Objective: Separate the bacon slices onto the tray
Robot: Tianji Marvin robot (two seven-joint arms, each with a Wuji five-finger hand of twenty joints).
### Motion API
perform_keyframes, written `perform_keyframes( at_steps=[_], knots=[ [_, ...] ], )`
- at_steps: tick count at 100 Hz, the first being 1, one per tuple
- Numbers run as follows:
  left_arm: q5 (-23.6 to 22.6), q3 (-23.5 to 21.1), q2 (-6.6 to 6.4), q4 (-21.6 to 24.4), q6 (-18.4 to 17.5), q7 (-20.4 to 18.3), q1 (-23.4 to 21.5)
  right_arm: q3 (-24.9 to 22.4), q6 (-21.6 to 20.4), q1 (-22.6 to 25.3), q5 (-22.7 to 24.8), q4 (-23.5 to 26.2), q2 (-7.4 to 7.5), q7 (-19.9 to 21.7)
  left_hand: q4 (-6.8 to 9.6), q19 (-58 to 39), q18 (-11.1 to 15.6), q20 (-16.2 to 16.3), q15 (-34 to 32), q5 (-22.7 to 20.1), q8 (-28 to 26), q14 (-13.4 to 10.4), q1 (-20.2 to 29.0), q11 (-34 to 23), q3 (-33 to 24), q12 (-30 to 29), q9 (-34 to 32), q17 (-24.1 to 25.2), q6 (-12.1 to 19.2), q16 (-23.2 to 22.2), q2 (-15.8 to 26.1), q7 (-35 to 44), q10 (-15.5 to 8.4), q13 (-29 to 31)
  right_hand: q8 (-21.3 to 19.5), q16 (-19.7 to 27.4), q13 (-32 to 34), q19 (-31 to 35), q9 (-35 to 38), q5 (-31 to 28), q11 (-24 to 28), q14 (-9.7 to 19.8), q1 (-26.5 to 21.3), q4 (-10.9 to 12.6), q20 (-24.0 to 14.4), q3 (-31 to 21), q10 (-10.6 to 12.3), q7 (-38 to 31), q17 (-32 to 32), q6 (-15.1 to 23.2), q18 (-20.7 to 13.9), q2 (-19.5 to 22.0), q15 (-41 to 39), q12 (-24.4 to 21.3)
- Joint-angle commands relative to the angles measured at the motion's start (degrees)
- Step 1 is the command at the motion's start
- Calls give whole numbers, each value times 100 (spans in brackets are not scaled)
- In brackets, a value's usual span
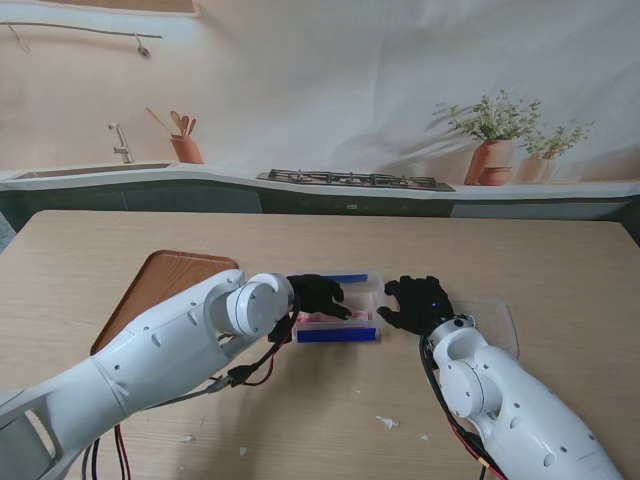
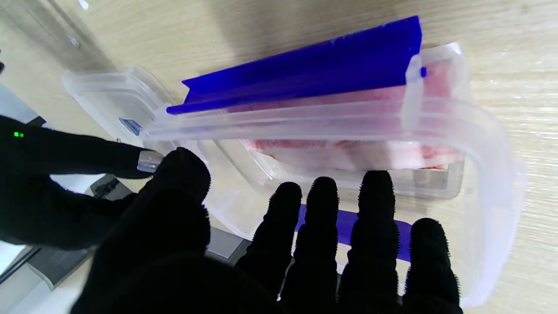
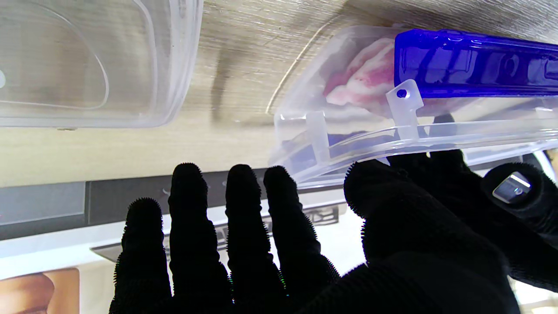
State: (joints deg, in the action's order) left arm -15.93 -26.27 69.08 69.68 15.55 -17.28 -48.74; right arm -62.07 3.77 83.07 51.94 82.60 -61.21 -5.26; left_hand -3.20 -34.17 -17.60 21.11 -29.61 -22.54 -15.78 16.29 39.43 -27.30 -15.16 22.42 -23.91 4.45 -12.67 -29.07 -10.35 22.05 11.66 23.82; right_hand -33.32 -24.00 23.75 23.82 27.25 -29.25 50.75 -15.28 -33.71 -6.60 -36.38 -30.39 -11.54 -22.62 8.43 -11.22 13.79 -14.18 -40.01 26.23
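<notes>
Pink-and-white bacon slices [image 2: 348,152] lie inside a clear plastic rectangular container with blue clip handles [image 1: 337,311], which sits on the table between the two hands. Going from the left, a brown wooden tray with rounded corners [image 1: 165,280] lies beside the white left arm, well apart from the container. The black-gloved left hand [image 1: 318,295] reaches over the container's left end; in its wrist view the fingers [image 2: 320,205] are spread and extended straight along the container's clear rim, the bacon just beyond the fingertips, and nothing is clasped, so the hand is open. Just to the right of the container, the black-gloved right hand [image 1: 420,303] has its fingers [image 3: 237,205] splayed and holding nothing, while its thumb lies close against the container's clear rim near the blue clip; whether it touches I cannot tell. A clear plastic lid [image 1: 495,318] lies flat on the table on the far right side of that hand. The surface is a light wood-grain table [image 1: 560,270]. Behind it is a backdrop of a kitchen counter with a sink faucet [image 1: 121,143], a gas hob [image 1: 353,179] and terracotta potted plants [image 1: 492,150].
</notes>
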Motion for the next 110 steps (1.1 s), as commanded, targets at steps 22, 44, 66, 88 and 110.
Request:
perform_keyframes(
  at_steps=[22, 44, 66, 88, 110],
  knots=[
    [137, 8, 53, 16, 140, -68, 35, 70, 33, 10, -42, -13, -71, 100, 232, 360, -85, -54, 40, -74, 68, 223, 118, -22, 70, 44, -11, 57, -164, -23, 143, -37, 231, -23, 158, -64, 4, -20, -92, 184, 57, -55, -139, 225, -83, 139, 73, 60, -79, 395, 97, 142, -98, -72],
    [171, 261, 112, -144, 127, -212, 242, 75, 29, 1, -49, -31, -74, 87, 226, 670, -19, 133, 807, -35, 146, -76, 109, 501, 237, -442, 292, 33, -248, 542, 242, -196, 346, -922, 162, -64, 8, -22, -102, 193, 44, -62, -139, 228, -85, 153, 73, 63, -77, 395, 95, 149, -98, -87],
    [228, 455, 120, -154, 278, -408, 373, 68, 28, 2, -66, -42, -78, 70, 241, 969, -109, 462, 204, -366, 101, -15, 190, -18, 439, -97, -251, 123, -241, 53, 316, -97, 109, -554, 163, -64, 5, -23, -104, 178, 36, -60, -149, 231, -87, 160, 64, 56, -82, 392, 92, 149, -100, -102],
    [325, 645, 178, -279, 372, -565, 519, 67, 26, 1, -69, -54, -80, 55, 251, 1217, -72, 684, 332, -189, 156, -28, 223, 233, 592, -154, -24, 140, -299, -8, 398, -238, 251, -701, 165, -64, 4, -24, -106, 176, 36, -67, -145, 231, -89, 167, 63, 56, -80, 386, 93, 153, -98, -111],
    [445, 591, 231, -293, 539, -509, 477, 85, 41, -9, -93, -68, -82, 69, 289, 1106, -86, 920, 30, -328, 113, 77, 496, -80, 431, -32, -344, 96, -353, -210, 479, -135, 256, -429, 168, -65, 5, -25, -106, 177, 36, -66, -148, 231, -90, 172, 57, 59, -83, 383, 95, 171, -101, -117]
  ],
)
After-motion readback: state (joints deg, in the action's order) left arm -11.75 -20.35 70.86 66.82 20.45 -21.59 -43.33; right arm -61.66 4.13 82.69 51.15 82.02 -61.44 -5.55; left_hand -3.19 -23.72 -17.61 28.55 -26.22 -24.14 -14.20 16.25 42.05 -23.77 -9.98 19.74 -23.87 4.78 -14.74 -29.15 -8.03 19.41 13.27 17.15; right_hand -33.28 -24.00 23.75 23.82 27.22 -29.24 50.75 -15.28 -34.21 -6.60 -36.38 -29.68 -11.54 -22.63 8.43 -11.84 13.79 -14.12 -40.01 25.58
